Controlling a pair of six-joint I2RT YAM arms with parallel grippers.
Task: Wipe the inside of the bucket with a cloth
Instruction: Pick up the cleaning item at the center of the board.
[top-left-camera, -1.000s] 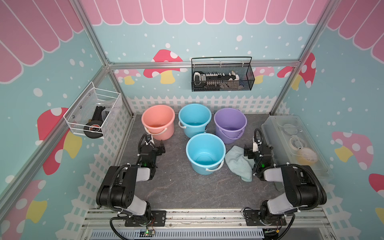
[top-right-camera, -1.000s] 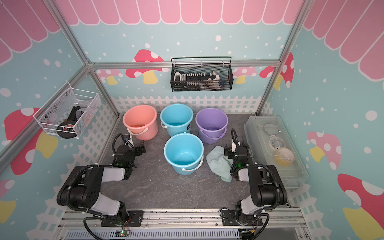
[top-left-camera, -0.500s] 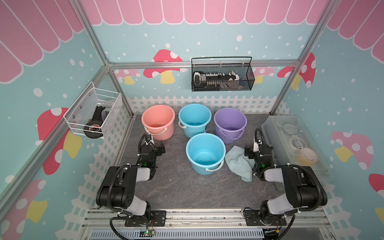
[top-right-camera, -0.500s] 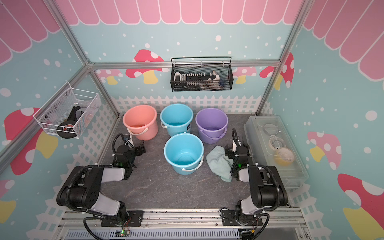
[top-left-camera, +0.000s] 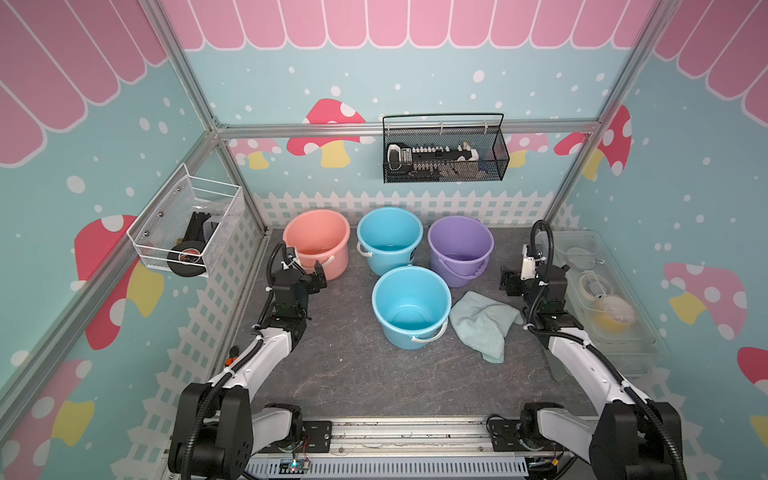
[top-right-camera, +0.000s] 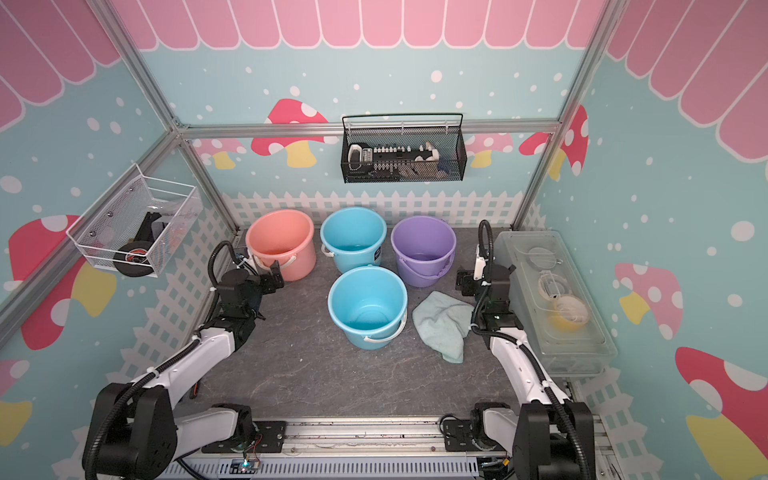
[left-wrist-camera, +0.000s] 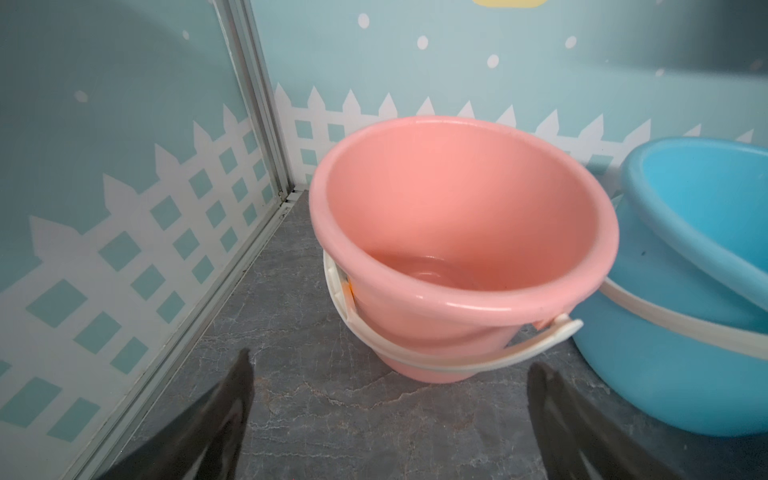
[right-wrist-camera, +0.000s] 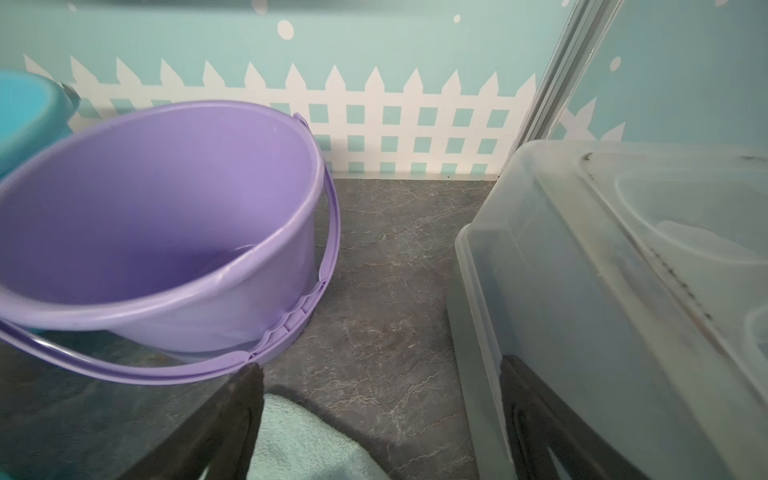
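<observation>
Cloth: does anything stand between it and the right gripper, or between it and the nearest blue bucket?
Nothing visible does. The cloth lies loose right beside the near blue bucket, with the open right gripper at its far edge. That bucket stands upright and uncovered.

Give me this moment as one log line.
cloth on table beside front blue bucket | left gripper open, empty | right gripper open, empty | wipe not started

Mint cloth (top-left-camera: 482, 324) crumpled flat, beside blue bucket (top-left-camera: 415, 291)

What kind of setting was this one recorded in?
Probably a staged robot test booth: mushroom-print walls on an aluminium frame, left arm and right arm bolted to a base rail.
</observation>
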